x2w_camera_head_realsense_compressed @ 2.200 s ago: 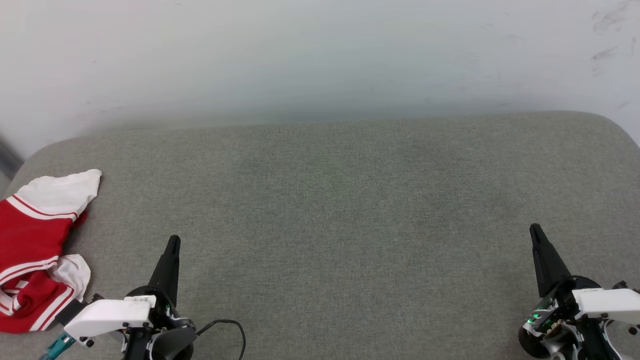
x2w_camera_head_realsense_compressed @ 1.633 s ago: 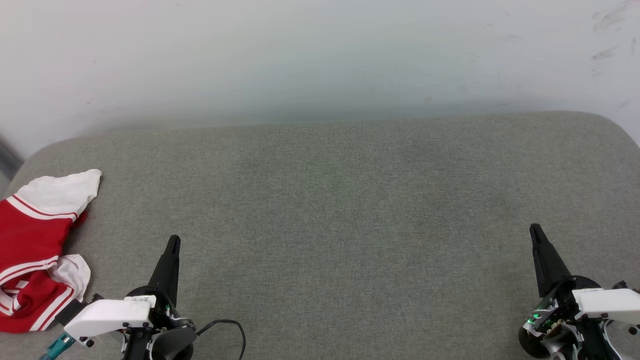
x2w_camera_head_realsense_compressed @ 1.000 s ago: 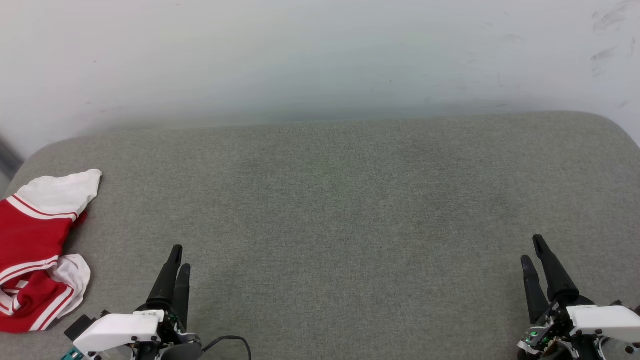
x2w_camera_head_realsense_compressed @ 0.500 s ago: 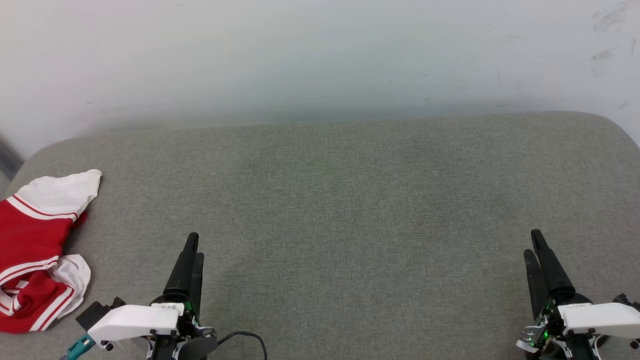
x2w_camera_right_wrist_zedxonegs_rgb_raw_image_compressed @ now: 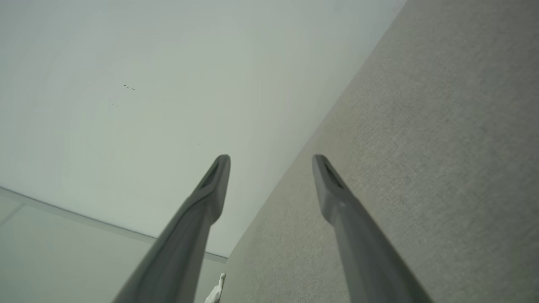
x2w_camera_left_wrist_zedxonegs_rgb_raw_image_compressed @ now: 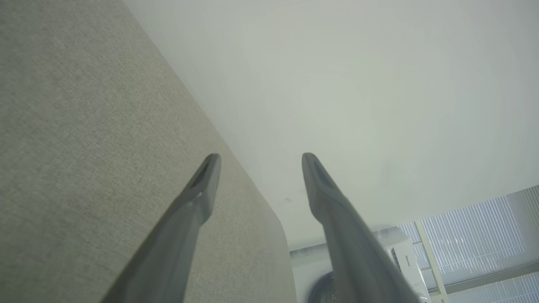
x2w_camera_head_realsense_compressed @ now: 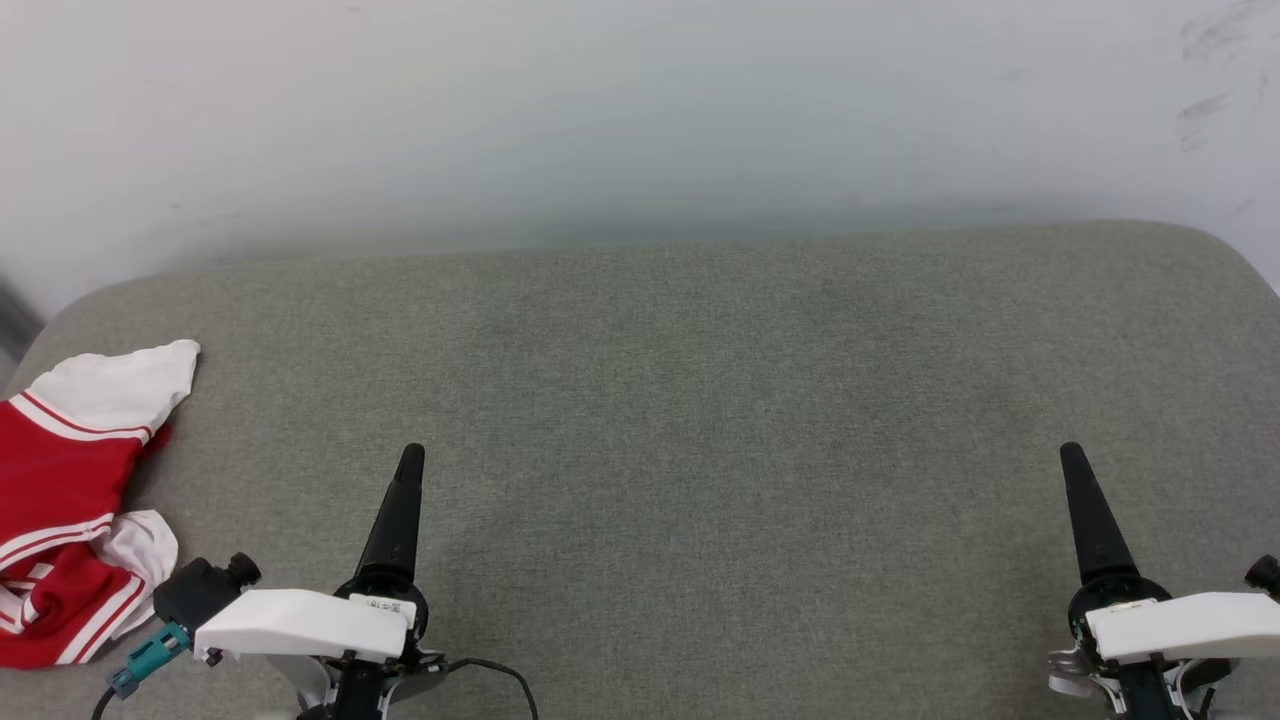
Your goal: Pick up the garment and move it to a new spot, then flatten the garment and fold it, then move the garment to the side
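Garment (x2w_camera_head_realsense_compressed: 60,480): red-and-white jersey, crumpled at left edge of grey fabric worktop (x2w_camera_head_realsense_compressed: 700,400), untouched, awaiting pickup. Left tool (x2w_camera_left_wrist_zedxonegs_rgb_raw_image_compressed: 260,158): over worktop's front left, spread wide, empty, probably readied for the grasp. Right tool (x2w_camera_right_wrist_zedxonegs_rgb_raw_image_compressed: 271,158): worktop's front right, likewise wide, empty.

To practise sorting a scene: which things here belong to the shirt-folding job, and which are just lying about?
Job: shirt, crumpled at left edge of cushion; left gripper, open; right gripper, open.
Just there: wall; cable; blinds.
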Controlling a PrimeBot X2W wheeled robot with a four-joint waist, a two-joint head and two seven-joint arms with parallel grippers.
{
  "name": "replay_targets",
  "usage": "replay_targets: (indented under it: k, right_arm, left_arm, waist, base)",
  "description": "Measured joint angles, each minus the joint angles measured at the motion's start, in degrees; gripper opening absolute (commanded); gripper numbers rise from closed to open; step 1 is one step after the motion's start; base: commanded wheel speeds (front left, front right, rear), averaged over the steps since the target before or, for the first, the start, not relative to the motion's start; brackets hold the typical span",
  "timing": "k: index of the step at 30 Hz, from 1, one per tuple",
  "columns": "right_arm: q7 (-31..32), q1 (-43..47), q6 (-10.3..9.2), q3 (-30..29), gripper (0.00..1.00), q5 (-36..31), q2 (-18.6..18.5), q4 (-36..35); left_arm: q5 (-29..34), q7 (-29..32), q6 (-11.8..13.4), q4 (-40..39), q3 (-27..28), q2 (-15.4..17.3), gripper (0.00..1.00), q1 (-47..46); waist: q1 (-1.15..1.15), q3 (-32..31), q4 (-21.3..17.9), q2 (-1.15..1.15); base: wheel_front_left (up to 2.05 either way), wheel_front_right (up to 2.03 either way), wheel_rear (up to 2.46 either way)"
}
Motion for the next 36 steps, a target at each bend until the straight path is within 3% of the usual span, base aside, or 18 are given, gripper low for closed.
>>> replay_targets:
  k: [10, 23, 36]
  right_arm:
    - [-1.5, 0.0, 0.0, 0.3, 1.0, -16.4, -0.3, -3.0]
    - [-1.2, 0.9, 0.0, 0.5, 1.0, -32.1, 0.0, -6.3]
    - [-0.6, 0.9, 0.01, 1.2, 1.0, -42.2, -0.6, -7.6]
  left_arm:
    - [13.3, -1.9, 0.0, -1.7, -0.6, 0.0, 1.0, 0.3]
    - [30.5, -4.4, 0.0, -3.8, -1.3, 0.9, 1.0, 1.3]
    - [42.3, -6.6, 0.8, -5.2, -1.3, 1.8, 1.0, 2.1]
  waist:
    - [0.0, 0.0, -0.2, 0.0]
    - [0.0, 0.0, 0.0, 0.0]
    - [0.0, 0.1, 0.1, 0.0]
  base:
    - [0.0, 0.0, 0.0]
    - [0.0, 0.0, 0.0]
    - [0.0, 0.0, 0.0]
